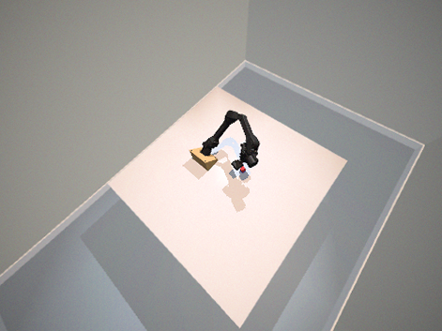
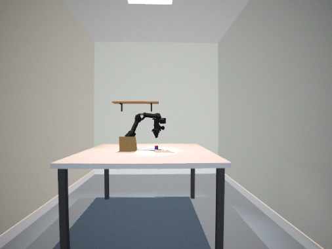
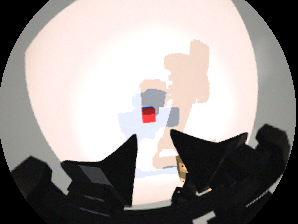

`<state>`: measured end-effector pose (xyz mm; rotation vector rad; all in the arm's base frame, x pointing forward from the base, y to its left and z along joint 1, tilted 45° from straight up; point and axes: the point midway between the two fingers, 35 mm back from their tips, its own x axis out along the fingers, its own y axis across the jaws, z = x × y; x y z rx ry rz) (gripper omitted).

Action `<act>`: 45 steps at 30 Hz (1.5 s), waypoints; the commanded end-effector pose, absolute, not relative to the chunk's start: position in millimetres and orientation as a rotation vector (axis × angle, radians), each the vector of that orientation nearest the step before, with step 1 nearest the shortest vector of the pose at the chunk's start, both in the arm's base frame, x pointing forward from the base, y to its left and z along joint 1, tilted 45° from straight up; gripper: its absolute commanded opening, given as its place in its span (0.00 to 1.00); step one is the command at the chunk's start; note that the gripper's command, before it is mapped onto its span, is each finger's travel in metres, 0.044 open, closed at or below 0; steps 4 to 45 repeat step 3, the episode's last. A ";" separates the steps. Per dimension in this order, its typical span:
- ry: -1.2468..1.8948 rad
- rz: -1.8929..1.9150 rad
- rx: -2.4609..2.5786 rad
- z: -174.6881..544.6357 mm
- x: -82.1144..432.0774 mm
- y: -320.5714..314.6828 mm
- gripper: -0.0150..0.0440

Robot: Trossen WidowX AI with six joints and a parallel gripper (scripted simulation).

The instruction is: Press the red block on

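Note:
The red block [image 1: 243, 169] [image 2: 156, 146] [image 3: 149, 118] sits on top of the blue block [image 2: 156, 149] [image 3: 146, 107], which stands on the table. In the wrist view only a thin strip of the blue block shows behind the red one. Whether the two are fully pressed together is too small to tell. My gripper [image 2: 156, 137] [image 3: 154, 134] is open and empty, pointing down, above the stack and apart from it. In the top view its fingers are beside and above the red block.
The arm's base stands on a wooden box [image 1: 204, 160] [image 2: 127, 144] on the pale table [image 1: 233, 268] [image 2: 98, 158]. A wooden shelf [image 2: 135, 102] is on the back wall. Shadows of the arm fall around the blocks.

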<state>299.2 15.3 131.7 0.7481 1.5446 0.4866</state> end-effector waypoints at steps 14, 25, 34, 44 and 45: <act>1.549 0.487 0.743 130.9 299.7 13.8 0.63; 1.549 0.487 0.743 130.9 299.7 13.8 0.63; 1.549 0.487 0.743 130.9 299.7 13.8 0.63; 1.549 0.487 0.743 130.9 299.7 13.8 0.63; 1.549 0.487 0.743 130.9 299.7 13.8 0.63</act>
